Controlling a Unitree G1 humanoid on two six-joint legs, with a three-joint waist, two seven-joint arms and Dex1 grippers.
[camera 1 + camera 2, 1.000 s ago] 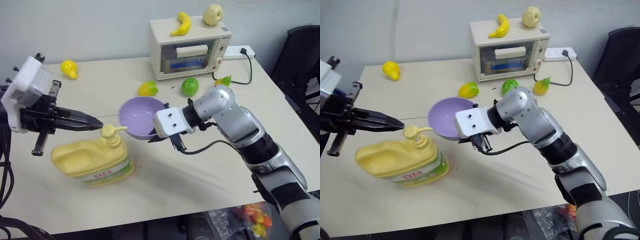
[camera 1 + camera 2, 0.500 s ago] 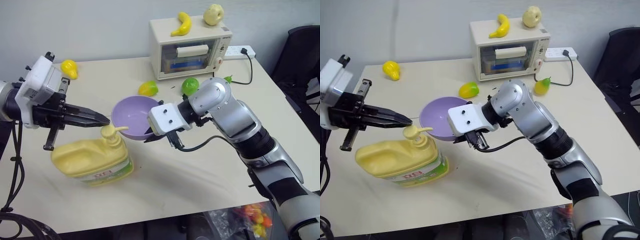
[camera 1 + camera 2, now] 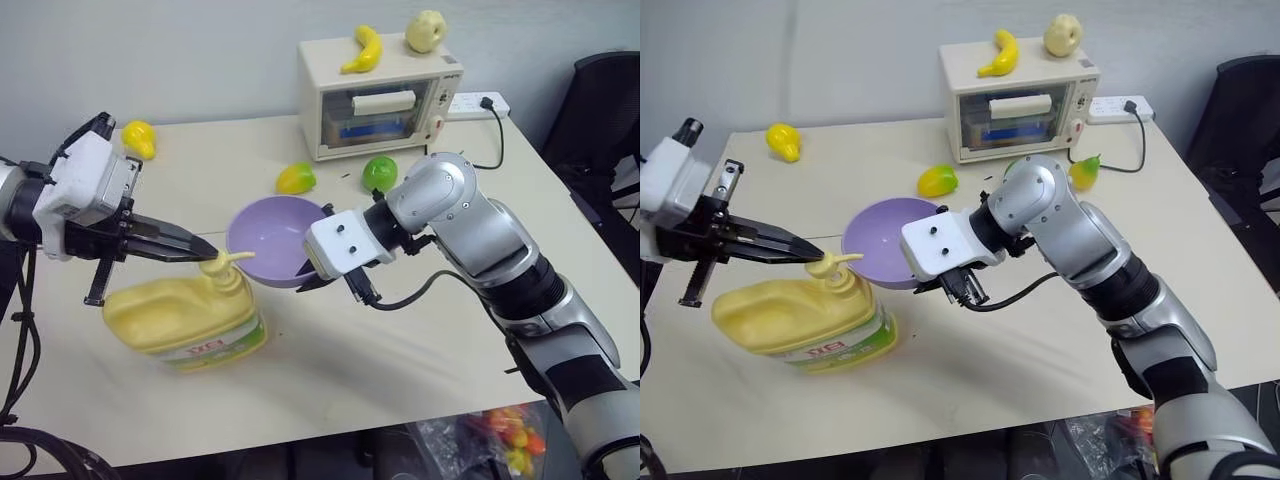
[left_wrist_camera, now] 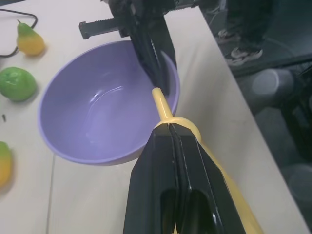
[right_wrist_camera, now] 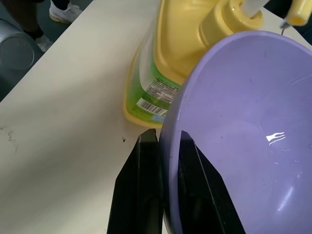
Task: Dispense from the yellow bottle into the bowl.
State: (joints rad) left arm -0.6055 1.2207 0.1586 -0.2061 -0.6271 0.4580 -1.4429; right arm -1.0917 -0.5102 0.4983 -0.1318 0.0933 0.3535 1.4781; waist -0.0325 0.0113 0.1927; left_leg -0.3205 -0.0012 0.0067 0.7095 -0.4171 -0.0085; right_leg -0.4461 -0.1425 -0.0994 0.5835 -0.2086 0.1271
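Left gripper: fingers closed together, tips on the yellow bottle's pump head; we should press straight down. Right gripper: clamps the lavender bowl's rim, holding it under the spout; we keep it there. Behind the bowl: plastic fruits, toaster oven. Nothing obstructs.

Bright even indoor light, soft shadows, small glare inside bowl, sharp focus
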